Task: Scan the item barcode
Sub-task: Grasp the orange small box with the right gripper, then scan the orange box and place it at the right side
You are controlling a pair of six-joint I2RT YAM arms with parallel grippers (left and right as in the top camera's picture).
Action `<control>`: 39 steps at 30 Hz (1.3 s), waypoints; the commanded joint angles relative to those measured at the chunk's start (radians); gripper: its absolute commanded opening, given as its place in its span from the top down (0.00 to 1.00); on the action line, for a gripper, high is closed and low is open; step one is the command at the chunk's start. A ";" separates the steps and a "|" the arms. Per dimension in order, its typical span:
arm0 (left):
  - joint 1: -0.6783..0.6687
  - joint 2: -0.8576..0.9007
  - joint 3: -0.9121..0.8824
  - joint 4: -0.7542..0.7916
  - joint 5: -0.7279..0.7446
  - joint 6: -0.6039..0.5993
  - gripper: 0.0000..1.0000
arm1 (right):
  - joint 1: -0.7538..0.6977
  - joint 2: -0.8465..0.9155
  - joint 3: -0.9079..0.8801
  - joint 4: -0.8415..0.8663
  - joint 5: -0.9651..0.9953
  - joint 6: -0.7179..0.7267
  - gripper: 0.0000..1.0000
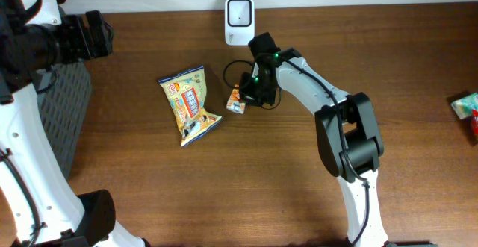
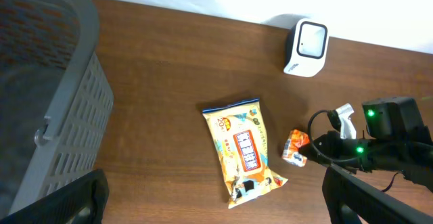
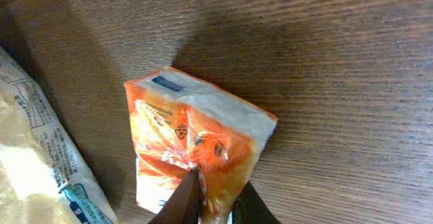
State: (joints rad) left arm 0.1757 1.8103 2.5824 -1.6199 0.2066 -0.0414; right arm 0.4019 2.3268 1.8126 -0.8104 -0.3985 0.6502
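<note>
Item 1, small orange packet (image 3: 196,143): lies on the bench (image 3: 338,61); your right fingers (image 3: 186,200) are closed on its near edge, pinching it

Item 2, white scanner (image 1: 239,21): upright at the bench's far edge, near and beyond your right fingers, apart from the packet

Item 3, yellow pack (image 1: 190,105): flat, just beside the gripped packet

Item 4, left fingers (image 2: 74,200): spread wide, holding nothing; you have the grey basket (image 2: 47,102) beside them, with the packet well apart from them
</note>
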 commanded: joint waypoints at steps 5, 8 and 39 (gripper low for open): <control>0.002 -0.004 0.004 0.002 0.007 0.012 0.01 | -0.133 -0.015 0.092 0.020 -0.604 -0.341 0.96; 0.002 -0.004 0.004 0.002 0.007 0.012 0.01 | -0.194 -0.015 0.104 -0.030 -0.913 -0.647 0.96; 0.002 -0.004 0.004 0.002 0.007 0.012 0.01 | -0.276 -0.003 0.405 0.254 0.964 -0.495 0.96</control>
State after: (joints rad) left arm 0.1753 1.8103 2.5824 -1.6161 0.2066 -0.0410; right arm 0.2989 2.4405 2.1979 -0.4038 0.6460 -0.2024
